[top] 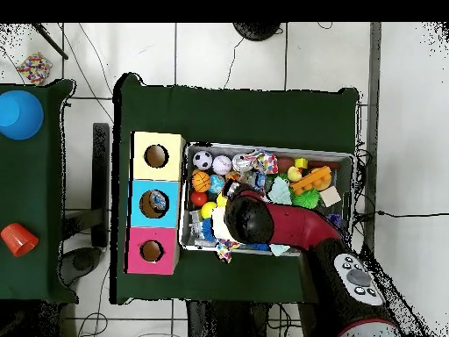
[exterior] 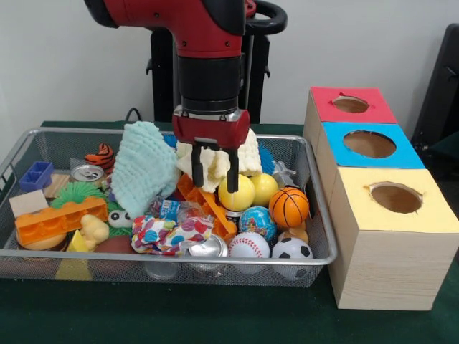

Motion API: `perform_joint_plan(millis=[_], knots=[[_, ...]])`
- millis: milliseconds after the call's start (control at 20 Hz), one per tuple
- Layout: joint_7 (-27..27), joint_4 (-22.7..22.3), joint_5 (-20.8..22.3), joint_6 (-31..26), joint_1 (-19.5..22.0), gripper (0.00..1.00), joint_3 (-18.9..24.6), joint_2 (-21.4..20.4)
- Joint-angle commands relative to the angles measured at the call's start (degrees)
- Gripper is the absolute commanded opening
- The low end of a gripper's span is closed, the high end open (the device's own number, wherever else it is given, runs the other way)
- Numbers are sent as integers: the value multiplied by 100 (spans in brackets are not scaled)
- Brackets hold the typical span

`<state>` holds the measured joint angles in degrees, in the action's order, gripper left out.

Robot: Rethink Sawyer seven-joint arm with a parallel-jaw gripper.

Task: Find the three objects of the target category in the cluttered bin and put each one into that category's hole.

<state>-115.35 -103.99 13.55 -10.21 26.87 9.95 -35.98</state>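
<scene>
Wire-mesh bin on a green table, packed with small objects; red and black arm reaching down into its middle.

- Hand: 2 dark fingers hanging apart with a cream cloth bunched between and behind them — whether they grip it, cannot tell. Fingertips sit just above a yellow ball.
- Balls, right half of the bin: a second yellow ball beside the first; basketball; globe ball; baseball; soccer ball. The last 2 lie against the near wall.
- Cloths: mint cloth draped left of the hand; patterned cloth near the front.
- Other contents: orange brick at left, blue brick in the far left corner, can beside it, crushed can at the front, green spiky toy, orange-striped toy.
- Boxes: 3 wooden boxes in a row right of the bin, each with 1 round hole in a coloured top — red box farthest, blue box in the middle, yellow box nearest. In the overhead view the arm covers the bin's middle.
</scene>
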Motion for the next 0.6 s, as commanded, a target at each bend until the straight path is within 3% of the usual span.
perform_joint_plan(millis=[50, 600], knots=[[-635, 502, 97, -589, -628, 100, -1044, 178], [-1410, 397, -508, -254, -1854, 100, -2465, 20]])
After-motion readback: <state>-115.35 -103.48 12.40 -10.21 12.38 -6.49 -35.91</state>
